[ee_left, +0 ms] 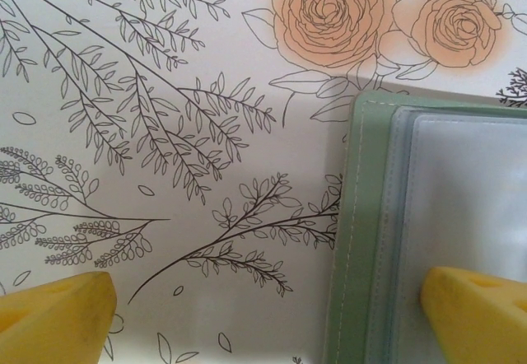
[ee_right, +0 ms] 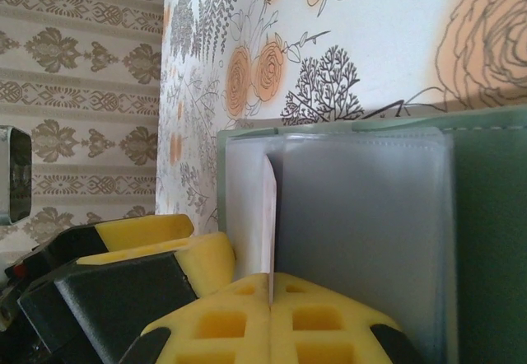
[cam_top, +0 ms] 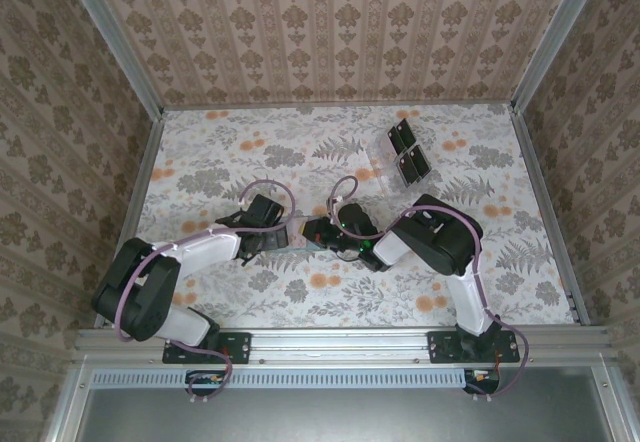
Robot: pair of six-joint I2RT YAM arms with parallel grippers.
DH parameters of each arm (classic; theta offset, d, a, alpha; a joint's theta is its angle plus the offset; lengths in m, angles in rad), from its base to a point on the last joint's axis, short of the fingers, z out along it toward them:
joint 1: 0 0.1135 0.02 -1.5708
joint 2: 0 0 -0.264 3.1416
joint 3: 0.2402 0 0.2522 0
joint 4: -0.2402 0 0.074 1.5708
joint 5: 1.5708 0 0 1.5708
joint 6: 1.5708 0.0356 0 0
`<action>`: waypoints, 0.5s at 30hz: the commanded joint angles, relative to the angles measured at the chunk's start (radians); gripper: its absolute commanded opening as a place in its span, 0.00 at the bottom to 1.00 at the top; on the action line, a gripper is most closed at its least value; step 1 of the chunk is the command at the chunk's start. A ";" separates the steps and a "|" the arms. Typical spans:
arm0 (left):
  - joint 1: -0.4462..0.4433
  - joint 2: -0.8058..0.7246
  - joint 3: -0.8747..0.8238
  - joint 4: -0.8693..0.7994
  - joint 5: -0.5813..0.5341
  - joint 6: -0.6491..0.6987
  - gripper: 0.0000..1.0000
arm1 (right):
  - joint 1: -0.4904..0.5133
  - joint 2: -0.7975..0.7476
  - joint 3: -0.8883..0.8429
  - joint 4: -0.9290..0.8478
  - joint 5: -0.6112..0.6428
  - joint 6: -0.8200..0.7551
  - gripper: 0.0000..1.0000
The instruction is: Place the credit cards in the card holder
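Thin pinkish-white credit card [ee_right: 268, 216]: clamped edge-on in right hand [ee_right: 270, 286], poised at clear sleeve [ee_right: 362, 232] of flat dull-green card holder [ee_left: 356, 216] laid open on floral table [ee_left: 165, 133]. Left hand [ee_left: 263, 306]: spread wide, one finger over holder. Risk: card buckled at sleeve lip if misaligned.
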 commanded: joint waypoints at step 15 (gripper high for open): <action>0.049 -0.058 0.022 -0.104 0.019 0.037 1.00 | 0.009 -0.038 0.132 -0.416 -0.029 -0.104 0.28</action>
